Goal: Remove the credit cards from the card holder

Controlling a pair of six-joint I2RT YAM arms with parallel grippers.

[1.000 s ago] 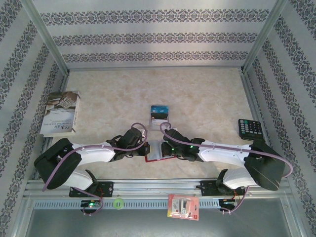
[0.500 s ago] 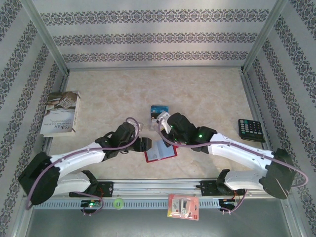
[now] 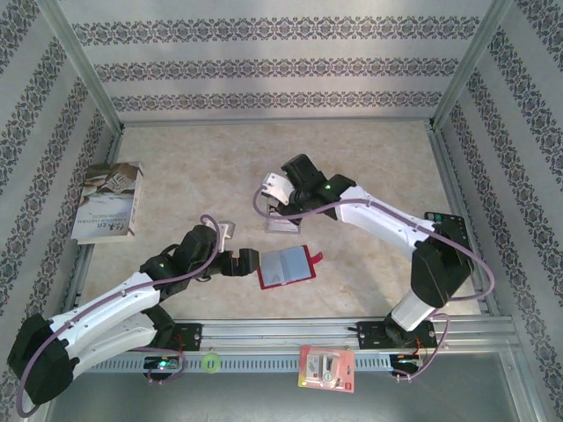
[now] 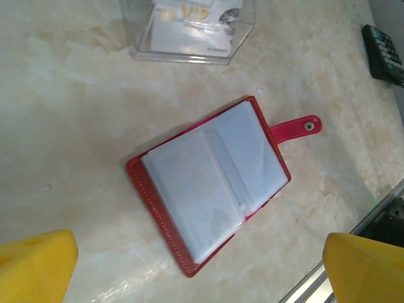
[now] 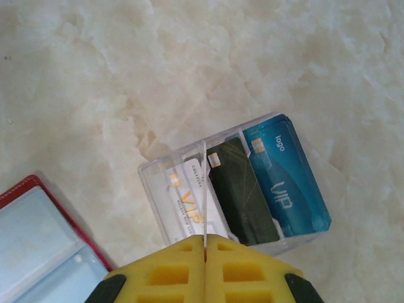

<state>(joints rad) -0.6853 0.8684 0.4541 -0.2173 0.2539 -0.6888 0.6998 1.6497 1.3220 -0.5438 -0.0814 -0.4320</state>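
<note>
yellow right gripper [image 5: 205,252] pinches a card [image 5: 205,189] edge-on, plain from its wrist.

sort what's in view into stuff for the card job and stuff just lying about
job: card holder, lying open; credit cards, in the clear stand
lying about: book, calculator, blister pack

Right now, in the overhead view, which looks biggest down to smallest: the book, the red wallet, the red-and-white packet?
1. book
2. red wallet and red-and-white packet, tied: they look about alike there.
</note>
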